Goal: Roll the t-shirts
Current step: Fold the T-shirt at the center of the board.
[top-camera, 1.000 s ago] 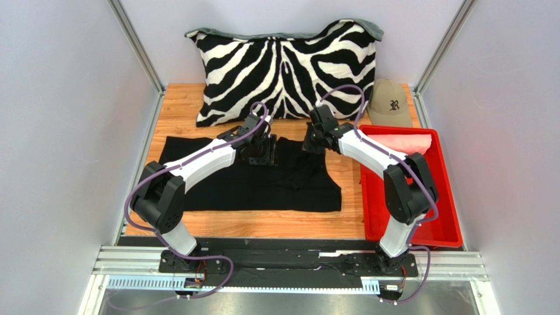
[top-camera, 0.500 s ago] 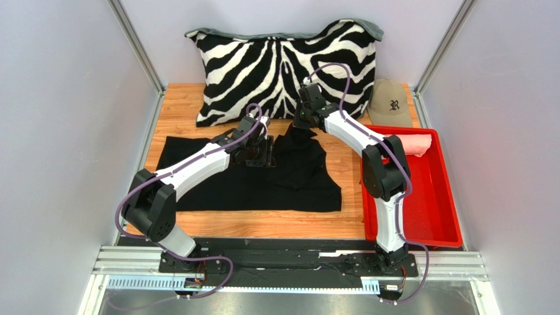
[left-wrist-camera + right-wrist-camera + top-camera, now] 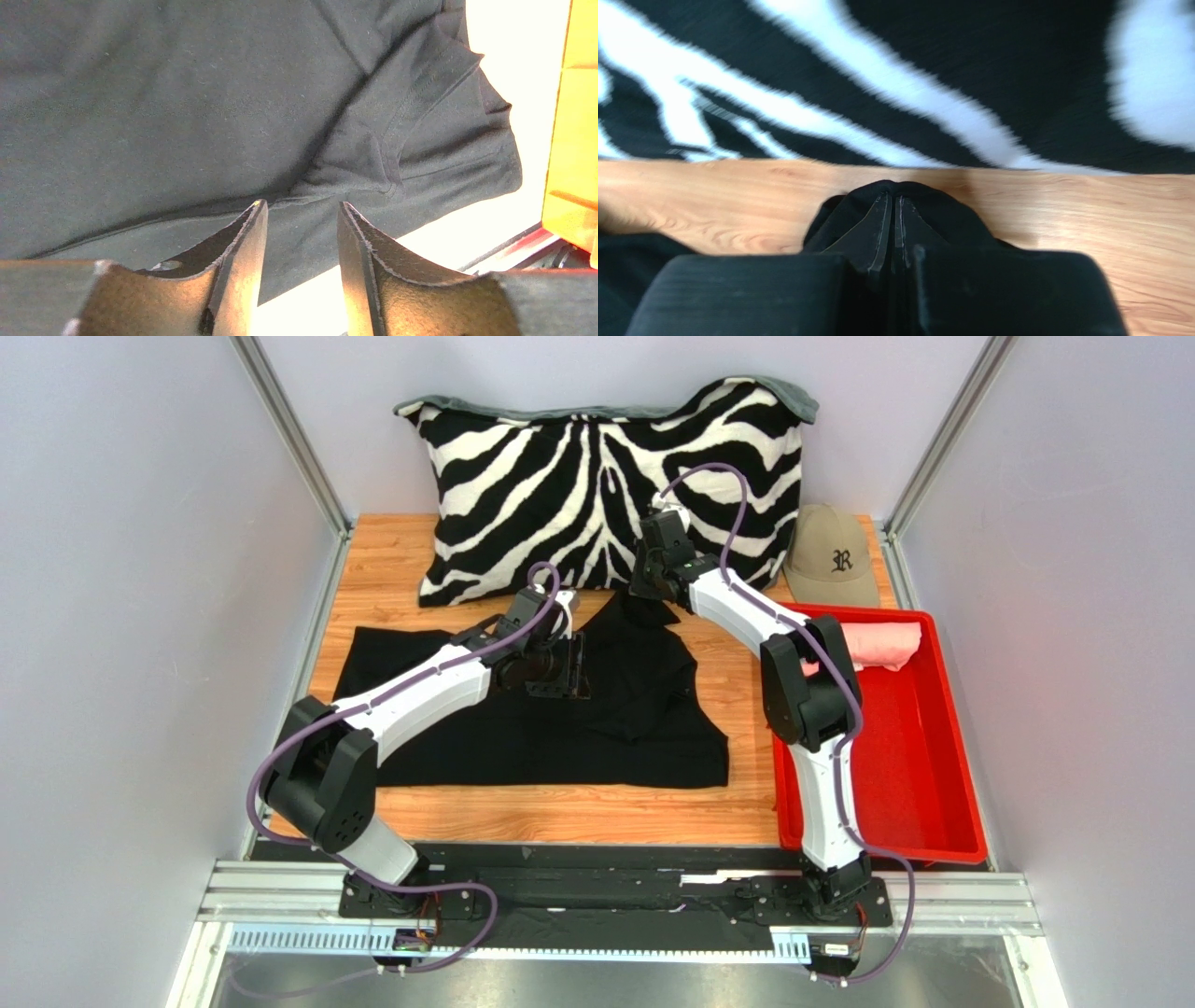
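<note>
Arms outstretched, right hand (image 3: 647,599) clenched on black t-shirt (image 3: 533,735) near pillow (image 3: 603,469), left hand (image 3: 298,210) released above it.

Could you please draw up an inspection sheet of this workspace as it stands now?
Surface: wooden tabletop, largely covered by cloth.
Job's things: black t-shirt spread flat, its far right part raised in a peak; pink t-shirt looks rolled, lying in the red tray.
Clutter: zebra pillow and tan cap at the far edge.
Claws: left claw open over the black t-shirt; right claw shut on a pinch of it.
Cables: purple cables loop along both arms.
Surroundings: pale walls, metal frame posts.
</note>
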Robot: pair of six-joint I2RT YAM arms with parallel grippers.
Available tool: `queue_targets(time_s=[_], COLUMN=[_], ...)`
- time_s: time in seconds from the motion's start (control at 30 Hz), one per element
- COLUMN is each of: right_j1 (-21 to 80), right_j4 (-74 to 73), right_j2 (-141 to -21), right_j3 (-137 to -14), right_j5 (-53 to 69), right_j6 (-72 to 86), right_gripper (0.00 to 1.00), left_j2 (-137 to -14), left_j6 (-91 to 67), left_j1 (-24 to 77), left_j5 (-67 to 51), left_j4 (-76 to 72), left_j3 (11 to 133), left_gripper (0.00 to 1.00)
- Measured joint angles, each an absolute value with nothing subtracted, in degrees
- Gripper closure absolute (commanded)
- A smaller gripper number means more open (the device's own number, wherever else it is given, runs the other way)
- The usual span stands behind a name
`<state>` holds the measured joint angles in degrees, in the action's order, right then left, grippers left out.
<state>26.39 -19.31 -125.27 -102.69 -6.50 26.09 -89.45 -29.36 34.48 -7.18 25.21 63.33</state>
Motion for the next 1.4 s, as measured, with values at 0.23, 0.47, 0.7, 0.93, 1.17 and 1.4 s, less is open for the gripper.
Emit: queue_targets(time_s=[0.23,0.47,0.7,0.93,1.17,1.4], right_j1=[24.6,24.29,24.29,24.29,24.29,24.32], right_j4=[-19.05,-19.59,-21.06,-23.92,-24.93,-26.06], right_j2=[-125.29,-125.29,-123.09,-109.51,-93.03,-83.57], right_j3=[-102.69,-104.31,-104.9,-93.3,-74.74,-61.45], right_j5=[-7.75,-8.03,-8.56,-9.15,-7.35,-3.99], right_j6=[26.2,25.63,25.34,25.67,28.58,31.57], right_gripper=[0.64,0.6,0.59,0.6,0.61,0.63], left_j2=[-89.27,-87.74,-88.25,-91.81,-92.49,-95.02], left_j6=[-29.28,-30.44,-32.23,-33.82,-34.85,-35.75], left_j1=[34.48,36.27,40.77,43.42,44.86,45.47], left_j5=[-10.22,-12.6,-13.58,-14.0,-14.09,-13.41], left_j4=[23.29,19.86,16.53,14.37,12.84,11.42], left_j3=[60.36,54.98,53.91,53.93,53.93,53.95], left_gripper=[0.57,0.65,0.73,0.84,0.86,0.85])
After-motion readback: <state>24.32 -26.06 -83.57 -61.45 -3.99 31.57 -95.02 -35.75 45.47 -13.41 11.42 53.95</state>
